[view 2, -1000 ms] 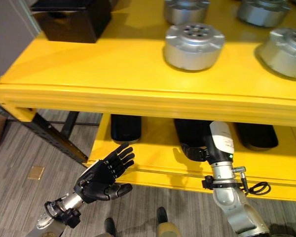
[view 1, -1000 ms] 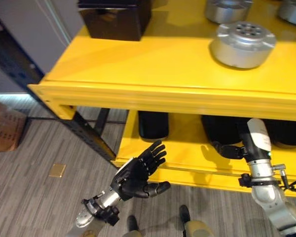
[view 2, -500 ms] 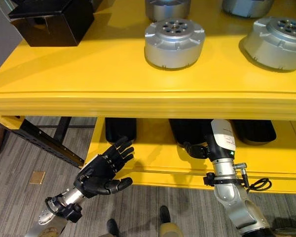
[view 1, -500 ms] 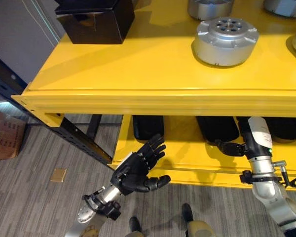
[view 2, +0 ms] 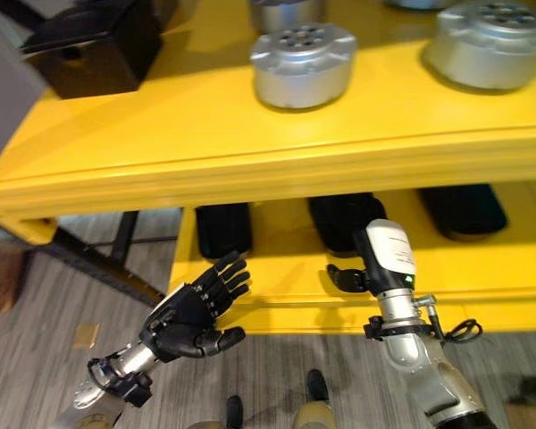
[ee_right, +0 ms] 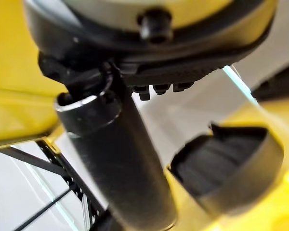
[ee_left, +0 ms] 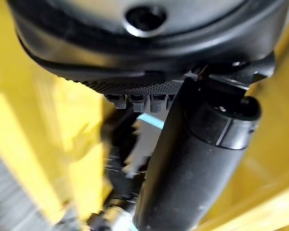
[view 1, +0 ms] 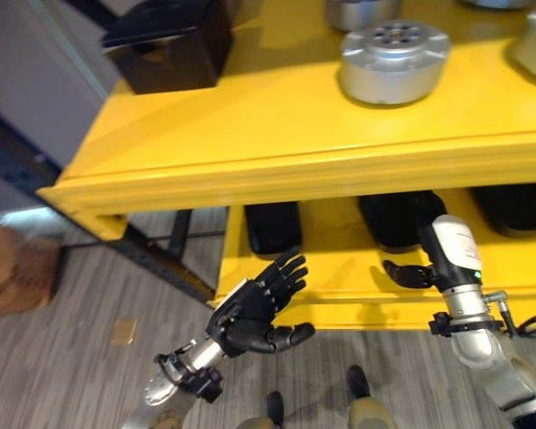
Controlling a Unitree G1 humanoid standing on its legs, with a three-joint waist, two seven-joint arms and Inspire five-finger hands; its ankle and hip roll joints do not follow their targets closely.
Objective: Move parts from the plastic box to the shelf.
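Observation:
Round silver metal parts (view 1: 395,61) (view 2: 491,45) stand on the top board of the yellow shelf (view 1: 277,170). My left hand (view 1: 250,313) hangs open below the shelf's front edge over the floor, fingers spread, holding nothing. My right hand (view 1: 404,273) reaches towards the lower shelf board, its thumb (ee_right: 118,159) straight, with nothing in it. A black tray (ee_right: 226,163) lies just past that hand.
A black box (view 1: 170,45) sits at the top board's left end. Three black trays (view 1: 272,226) (view 1: 397,217) (view 1: 514,207) lie on the lower board. A dark slanted shelf strut (view 1: 161,259) and a cardboard box (view 1: 13,268) are on the left.
The camera has shifted, so the shelf sits differently in the picture. Both hands keep much the same pose and place.

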